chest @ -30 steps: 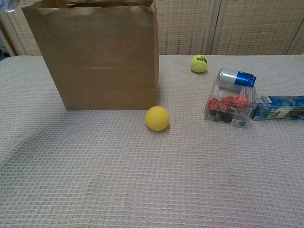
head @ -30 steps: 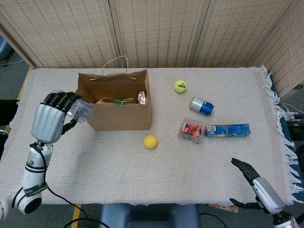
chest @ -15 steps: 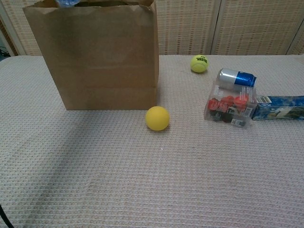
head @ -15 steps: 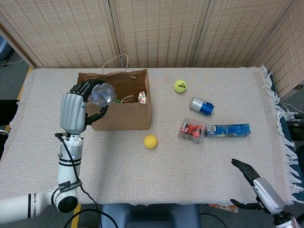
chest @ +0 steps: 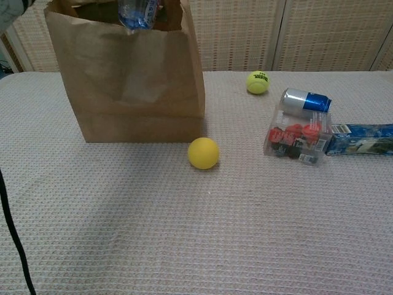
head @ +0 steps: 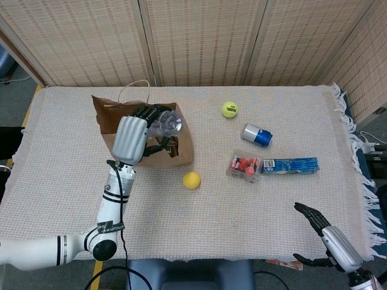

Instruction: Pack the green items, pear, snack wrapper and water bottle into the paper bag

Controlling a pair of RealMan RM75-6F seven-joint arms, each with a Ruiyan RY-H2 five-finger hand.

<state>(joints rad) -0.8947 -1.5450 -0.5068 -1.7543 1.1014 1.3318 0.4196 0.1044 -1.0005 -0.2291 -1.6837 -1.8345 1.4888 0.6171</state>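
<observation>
We see woven wicker screens (head: 199, 39) in pale wood frames standing behind the table (head: 199, 223). A cream waffle-weave cloth (head: 242, 211) with a fringed right edge covers the top. Grey floor (head: 15, 99) shows at left, where a cable lies.

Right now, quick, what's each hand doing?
Left hand: holding the water bottle over the paper bag.
Right hand: open, holding nothing.

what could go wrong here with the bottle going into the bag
1. The left hand holds the water bottle over the paper bag, whose front wall looks pushed and creased; more pressure could tip or crumple it.
2. Released now, the bottle may land on items already inside.
</observation>
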